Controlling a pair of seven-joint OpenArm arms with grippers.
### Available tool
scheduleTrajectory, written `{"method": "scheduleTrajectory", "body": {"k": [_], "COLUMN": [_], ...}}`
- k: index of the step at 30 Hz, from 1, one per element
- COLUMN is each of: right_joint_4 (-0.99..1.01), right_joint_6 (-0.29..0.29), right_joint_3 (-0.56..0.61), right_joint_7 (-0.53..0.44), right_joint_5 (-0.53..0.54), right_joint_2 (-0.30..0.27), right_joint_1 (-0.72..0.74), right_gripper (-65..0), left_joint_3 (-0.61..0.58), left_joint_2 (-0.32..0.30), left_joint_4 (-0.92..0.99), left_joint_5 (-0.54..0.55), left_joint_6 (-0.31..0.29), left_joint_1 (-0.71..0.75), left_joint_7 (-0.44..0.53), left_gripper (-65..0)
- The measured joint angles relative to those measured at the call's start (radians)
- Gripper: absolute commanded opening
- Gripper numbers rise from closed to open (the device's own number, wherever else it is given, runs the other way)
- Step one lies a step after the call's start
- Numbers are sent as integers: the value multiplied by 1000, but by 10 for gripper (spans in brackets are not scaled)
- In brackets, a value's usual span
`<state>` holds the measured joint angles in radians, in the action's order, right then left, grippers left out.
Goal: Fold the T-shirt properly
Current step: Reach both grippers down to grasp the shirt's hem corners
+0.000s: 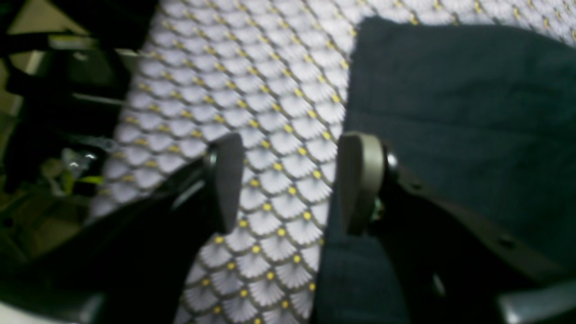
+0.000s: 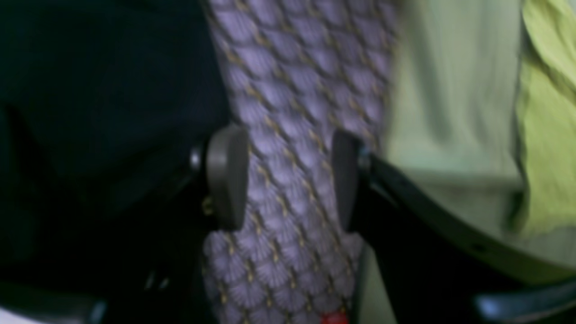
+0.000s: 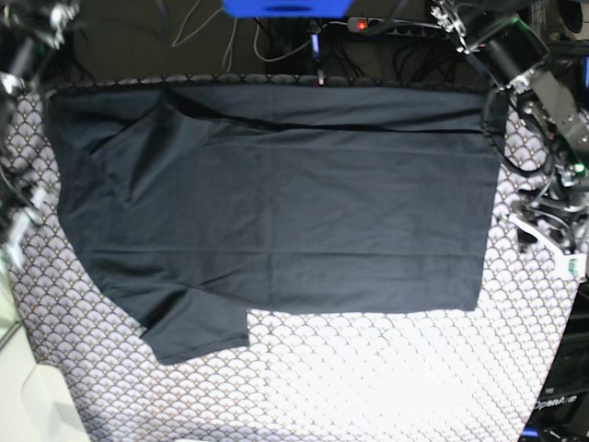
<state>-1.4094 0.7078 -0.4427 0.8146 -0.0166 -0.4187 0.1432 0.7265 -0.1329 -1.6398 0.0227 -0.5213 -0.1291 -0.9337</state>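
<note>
The dark T-shirt (image 3: 276, 212) lies spread flat on the scale-patterned tablecloth (image 3: 368, 378), its far strip folded over along the top and one sleeve (image 3: 189, 336) pointing toward the front left. My left gripper (image 1: 288, 184) is open high over bare tablecloth, its right finger (image 1: 360, 180) at the T-shirt (image 1: 463, 126) edge. My right gripper (image 2: 285, 180) is open too, with only tablecloth between its fingers and the T-shirt (image 2: 103, 90) just to its left. In the base view the left gripper (image 3: 534, 230) is at the shirt's right side and the right gripper (image 3: 23, 216) at its left.
The table edge runs close behind each gripper's outer finger. A lime-green cloth (image 2: 544, 112) lies on the pale floor beyond the edge in the right wrist view. Cables and a power strip (image 3: 368, 23) lie behind the table. Bare tablecloth (image 3: 386, 387) stretches in front of the shirt.
</note>
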Motion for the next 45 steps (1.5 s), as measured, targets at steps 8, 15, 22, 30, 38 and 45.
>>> {"method": "scheduleTrajectory", "body": {"k": [8, 15, 22, 30, 38, 45], "right_joint_4": [502, 937, 1111, 1108, 1101, 1100], "right_joint_6": [-6, -6, -5, -6, -10, -10], "right_joint_3": [185, 208, 208, 208, 208, 208], "right_joint_7": [-208, -495, -661, -679, -690, -710], "right_joint_5": [-62, -178, -235, -234, -231, -230], "right_joint_2": [-2, -5, -2, -2, 6, 14], "right_joint_1": [366, 571, 598, 590, 551, 546], "right_gripper": [-306, -306, -306, -311, -311, -463], "left_joint_3": [3, 4, 6, 5, 6, 5], "left_joint_2": [7, 25, 29, 36, 47, 62], "left_joint_4": [-55, -77, -152, -200, -200, -225], "left_joint_5": [4, 2, 4, 5, 4, 4], "left_joint_6": [1, 57, 84, 84, 84, 84], "left_joint_1": [-10, 27, 54, 98, 98, 104], "left_joint_7": [-2, -2, 0, -4, -4, -5], "left_gripper": [-322, -322, -322, -322, -322, -322]}}
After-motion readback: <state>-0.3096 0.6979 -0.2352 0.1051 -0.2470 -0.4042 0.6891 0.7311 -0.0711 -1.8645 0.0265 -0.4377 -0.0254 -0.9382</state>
